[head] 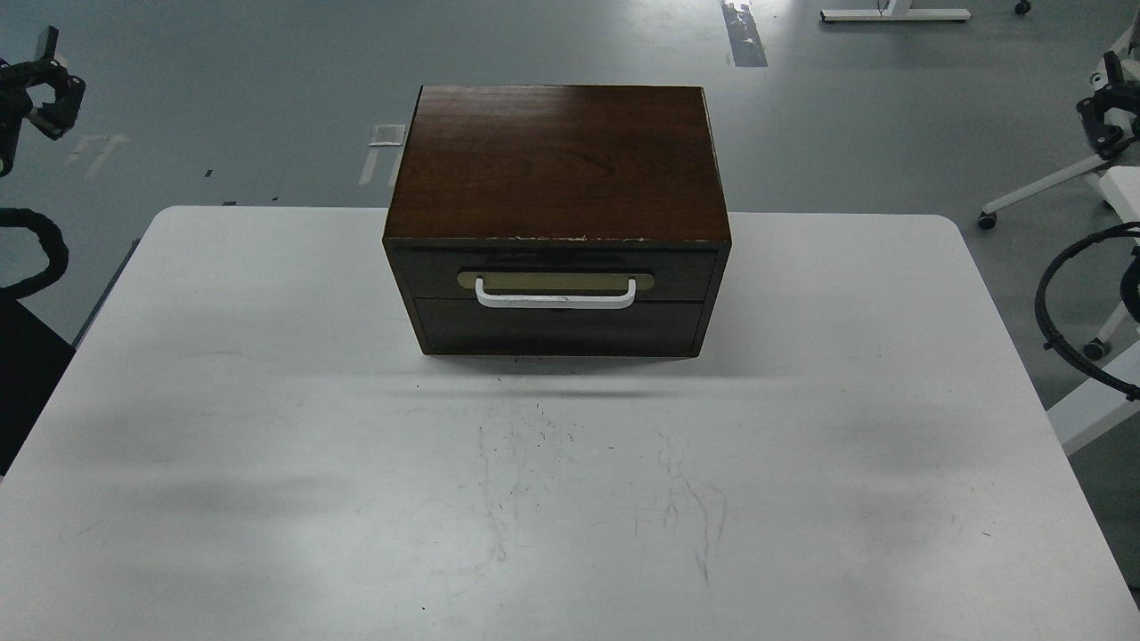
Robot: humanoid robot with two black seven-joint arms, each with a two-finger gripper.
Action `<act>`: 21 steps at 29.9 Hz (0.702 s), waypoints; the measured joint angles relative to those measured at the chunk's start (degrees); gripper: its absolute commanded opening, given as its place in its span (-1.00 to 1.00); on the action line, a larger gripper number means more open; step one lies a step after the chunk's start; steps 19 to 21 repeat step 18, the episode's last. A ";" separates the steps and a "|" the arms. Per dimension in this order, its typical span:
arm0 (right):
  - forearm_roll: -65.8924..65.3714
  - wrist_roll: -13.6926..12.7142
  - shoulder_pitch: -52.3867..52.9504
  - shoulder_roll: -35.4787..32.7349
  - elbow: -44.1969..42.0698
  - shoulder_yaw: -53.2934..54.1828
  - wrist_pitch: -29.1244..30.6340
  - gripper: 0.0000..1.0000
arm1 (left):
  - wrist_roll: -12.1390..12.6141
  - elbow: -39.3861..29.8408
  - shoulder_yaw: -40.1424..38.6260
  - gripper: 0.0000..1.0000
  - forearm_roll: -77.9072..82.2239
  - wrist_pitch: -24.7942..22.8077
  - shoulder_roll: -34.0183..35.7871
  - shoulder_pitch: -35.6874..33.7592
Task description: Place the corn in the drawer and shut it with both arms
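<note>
The dark brown wooden box (561,160) stands at the far middle of the white table (267,401). Its drawer (681,271), with a white bar handle (556,299) on a brass plate, is pushed in flush with the box front. The plain panel (557,328) sits below it. The corn is not in view. My left gripper (43,82) shows as a small dark claw at the far left edge, off the table. My right gripper (1104,111) shows small and dark at the far right edge. Both are far from the box, and neither shows anything held.
Black cable loops hang at the left edge (44,258) and the right edge (1060,320). White chair or stand legs (1042,187) are on the grey floor at the right. The table front bears scratch marks (686,507).
</note>
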 measured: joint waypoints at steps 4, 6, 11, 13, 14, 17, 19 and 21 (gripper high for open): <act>-0.03 0.01 -0.22 0.01 -0.01 -0.25 0.00 1.00 | 0.11 0.26 0.44 0.94 0.56 0.00 0.21 1.90; -0.07 0.01 -0.37 0.01 -0.11 -0.60 0.00 1.00 | 0.18 0.27 0.92 0.95 1.05 0.00 0.27 2.19; -0.09 0.01 -1.09 0.10 -1.14 -1.09 0.00 1.00 | 0.18 0.29 1.77 0.95 1.55 0.00 0.42 2.71; -0.09 0.01 -1.31 0.29 -1.20 -1.17 0.00 1.00 | 0.12 0.29 1.83 0.95 1.56 0.00 0.41 3.10; -0.09 0.01 -1.34 0.49 -1.20 -1.19 0.00 1.00 | 0.04 0.29 1.84 0.95 1.55 0.00 0.38 3.30; -0.11 0.01 -1.57 1.28 -1.19 -1.22 0.00 1.00 | -0.17 0.29 1.85 0.95 1.50 0.00 -0.21 4.06; -0.13 0.05 -1.63 1.55 -1.18 -1.22 0.00 1.00 | -0.26 0.29 1.85 0.95 1.48 0.00 -0.43 4.30; -0.13 0.05 -1.63 1.55 -1.18 -1.22 0.00 1.00 | -0.26 0.29 1.85 0.95 1.48 0.00 -0.43 4.30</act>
